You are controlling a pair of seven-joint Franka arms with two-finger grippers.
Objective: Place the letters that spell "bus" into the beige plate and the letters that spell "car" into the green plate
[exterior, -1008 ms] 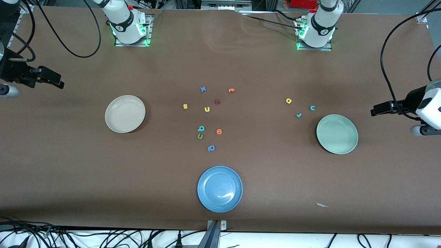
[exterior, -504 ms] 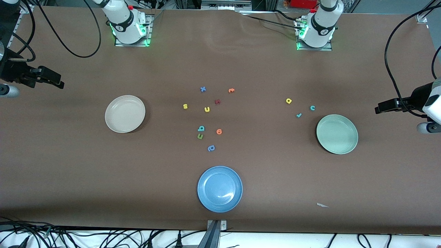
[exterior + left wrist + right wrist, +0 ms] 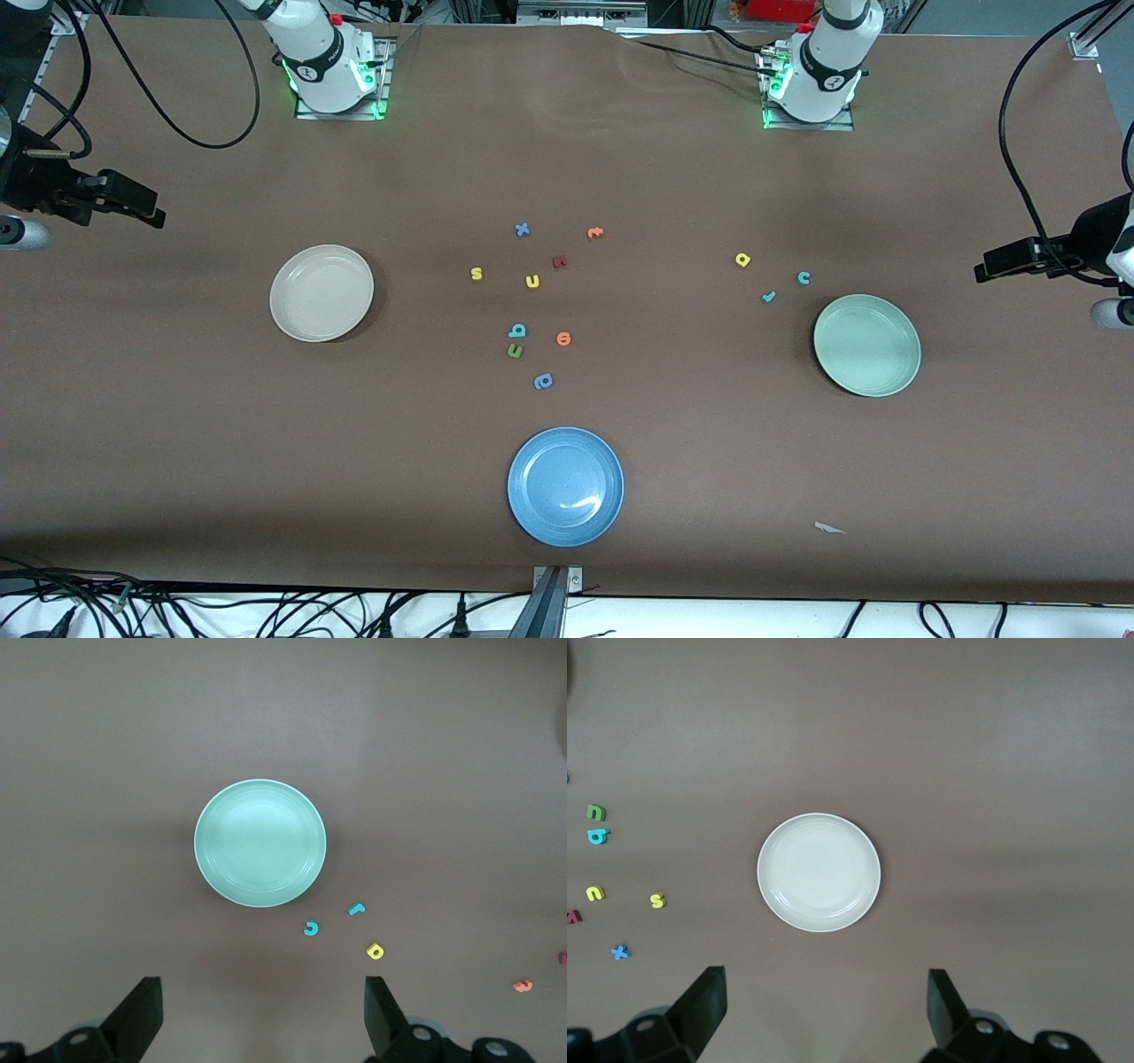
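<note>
We list: beige plate (image 3: 322, 293), empty, at the right arm's end. Green plate (image 3: 866, 346), empty, at the left arm's end.

"s" (image 3: 477, 274), "u" (image 3: 532, 282) and "b" (image 3: 516, 331) lie mid-table.

"a" (image 3: 742, 260), "c" (image 3: 803, 277) and "r" (image 3: 768, 297) lie at the green plate's ten o'clock.

Left gripper (image 3: 262, 1019) and right gripper (image 3: 826, 1014): raised, wide open, empty.

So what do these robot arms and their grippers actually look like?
Both arms are glossy white with black joint bands, on bases glowing green. Loose black cables trail to the wrists. The left gripper and right gripper are black, each with two flat, wedge-shaped fingers, a pale cylinder mounted beside each.
</note>
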